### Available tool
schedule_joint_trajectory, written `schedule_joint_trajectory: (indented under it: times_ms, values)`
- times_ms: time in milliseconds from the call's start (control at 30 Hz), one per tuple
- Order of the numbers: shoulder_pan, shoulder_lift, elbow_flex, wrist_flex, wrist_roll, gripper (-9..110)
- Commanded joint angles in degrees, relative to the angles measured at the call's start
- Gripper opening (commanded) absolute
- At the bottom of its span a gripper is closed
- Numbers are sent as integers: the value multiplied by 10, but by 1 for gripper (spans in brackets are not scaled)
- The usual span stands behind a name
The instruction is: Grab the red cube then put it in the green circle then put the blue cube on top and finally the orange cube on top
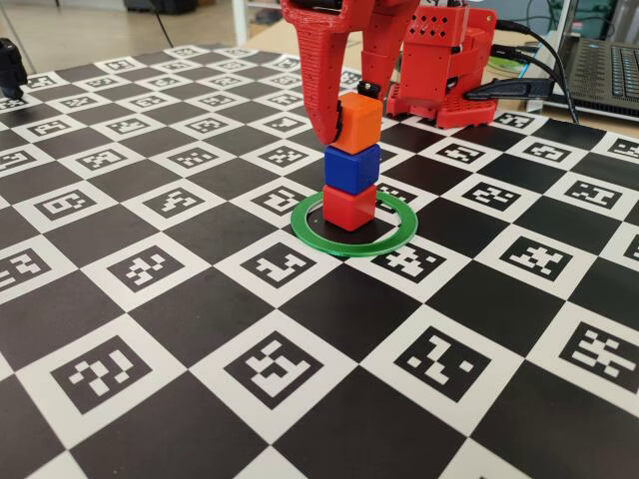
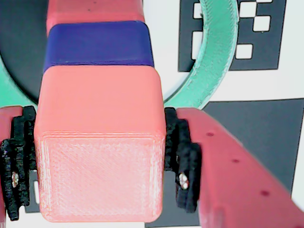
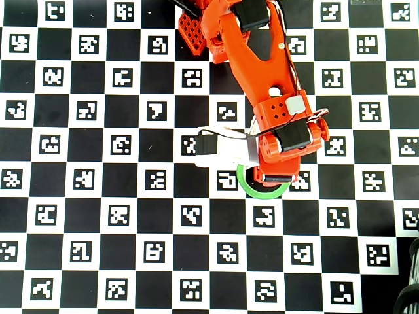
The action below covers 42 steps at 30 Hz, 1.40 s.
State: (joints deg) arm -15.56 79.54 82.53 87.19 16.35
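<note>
The bench (image 1: 150, 299) is covered by a black-and-white checkerboard of coded markers. At its far edge in the fixed view stands the red arm base (image 1: 444, 75), with dark cables (image 1: 544, 60) trailing off to a laptop (image 1: 609, 60) at the far right corner. Nothing else lies close to the stack.

The green circle (image 1: 394, 235) lies flat on the bench, toward the far side and a little right of the middle in the fixed view. Inside it the red cube (image 1: 349, 208) sits on the bench, the blue cube (image 1: 351, 167) on that, and the orange cube (image 1: 356, 123) on top, each slightly offset from the one below.

The tool (image 1: 344, 115) comes down from above and is clamped on the orange cube; in the wrist view its black finger pads (image 2: 183, 161) press against both sides of the cube (image 2: 99, 147).

The wrist view shows blue (image 2: 99, 43) and a strip of red (image 2: 95, 12) past the orange cube, with arcs of the ring (image 2: 216, 61) either side. In the overhead view the arm (image 3: 262, 72) hides all three cubes, leaving only part of the ring (image 3: 245, 186) in sight.
</note>
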Motion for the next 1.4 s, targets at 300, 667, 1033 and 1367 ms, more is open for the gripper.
schedule_joint_trajectory:
  times_ms: [300, 667, 1033, 1367]
  values:
    - [4, 36, 4, 4, -8, 24]
    - [4, 136, -12, 36, -12, 48]
    - [153, 382, 188, -105, -192, 45]
    - [235, 555, 476, -276, -460, 7]
